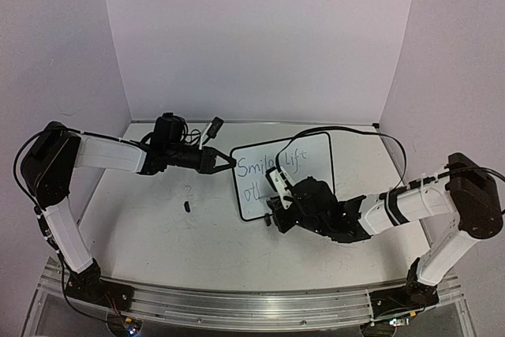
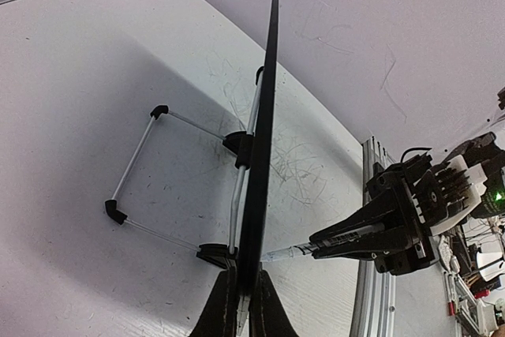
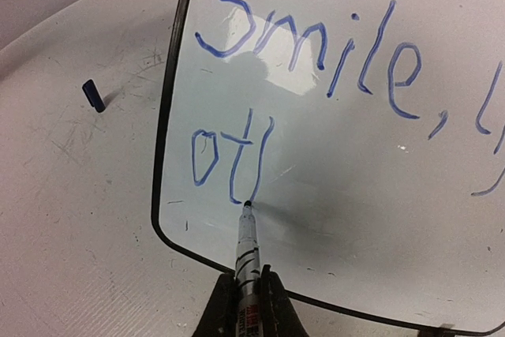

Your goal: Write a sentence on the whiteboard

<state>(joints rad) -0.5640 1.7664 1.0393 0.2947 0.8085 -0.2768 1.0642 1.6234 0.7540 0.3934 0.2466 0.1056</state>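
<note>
The whiteboard is pinched at its thin black frame by the left gripper, whose jaws are closed flat on either side of the edge. From there the board runs away upright, propped from behind by a wire stand on the table, near its middle. The right gripper is clamped on the barrel of a marker, with the tip touching the glossy face at the foot of the newest stroke. The sentence reads "Smile, lift" on the top line, and only "otl" of the second line is written.

I judge the board light and stiff, with a slick face and little footing, so pen pressure could slide or tip it. The frame edge is the sensible place to hold, clear of the writing. The marker looks light and rigid with a smooth barrel that could twist in a loose grip, and fresh ink would likely smear if brushed. A small blue cap lies on the table left of the board, apart from it. No container is in view
</note>
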